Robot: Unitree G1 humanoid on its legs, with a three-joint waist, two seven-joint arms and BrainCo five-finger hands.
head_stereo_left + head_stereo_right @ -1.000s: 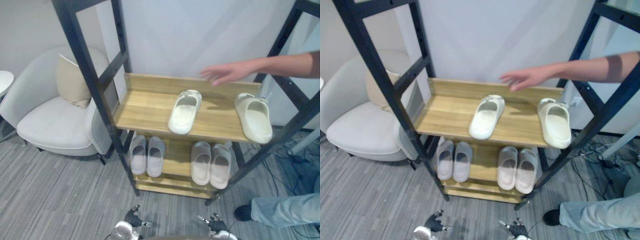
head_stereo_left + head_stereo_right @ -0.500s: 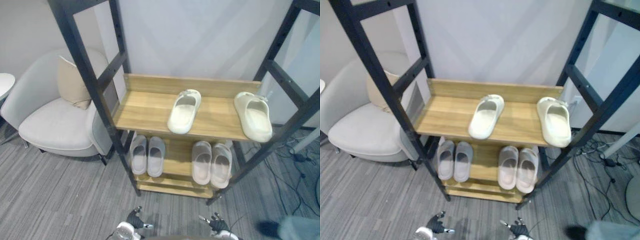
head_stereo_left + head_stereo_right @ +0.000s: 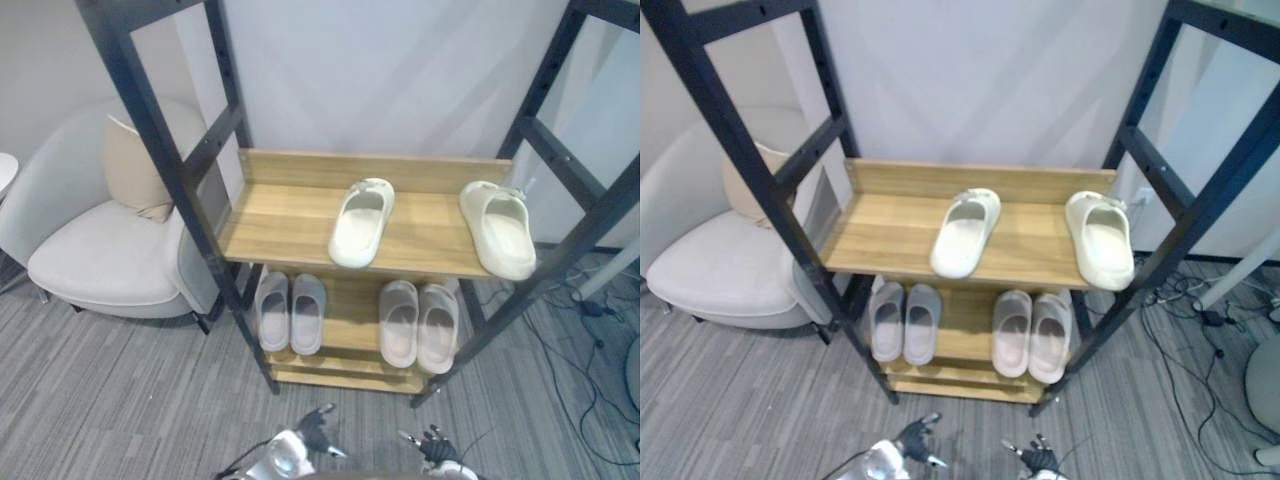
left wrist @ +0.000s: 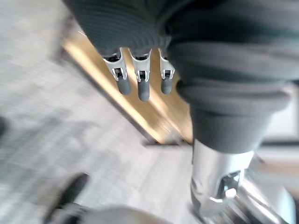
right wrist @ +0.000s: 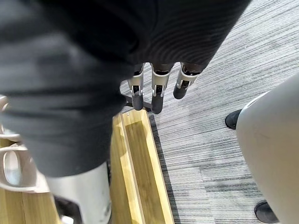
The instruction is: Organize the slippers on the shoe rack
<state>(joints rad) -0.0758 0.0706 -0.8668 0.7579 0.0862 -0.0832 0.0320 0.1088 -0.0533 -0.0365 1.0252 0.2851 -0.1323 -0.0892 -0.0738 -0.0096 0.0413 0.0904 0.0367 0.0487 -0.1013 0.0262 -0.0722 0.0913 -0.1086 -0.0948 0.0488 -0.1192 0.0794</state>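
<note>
Person's arm has cleared the shoe rack (image 3: 280, 220), so I can pair centre slipper (image 3: 361, 222) with 3 o'clock slipper (image 3: 497, 228). Left robot hand (image 3: 318, 432) rising, right robot hand (image 3: 432, 445) idle, both released.

No writing, label, number or sign can be read on the shoe rack (image 3: 290, 218), on the slippers (image 3: 361, 222) on its shelves, or on the armchair (image 3: 100, 262) beside it.

left hand (image 4: 138, 70): dark ribbed cover over back and wrist, silver fingers (image 4: 119, 74) with dark rounded tips, shiny silver-grey thumb. right hand (image 5: 157, 88): same dark ribbed cover, silver fingers (image 5: 137, 86), dark tips.
</note>
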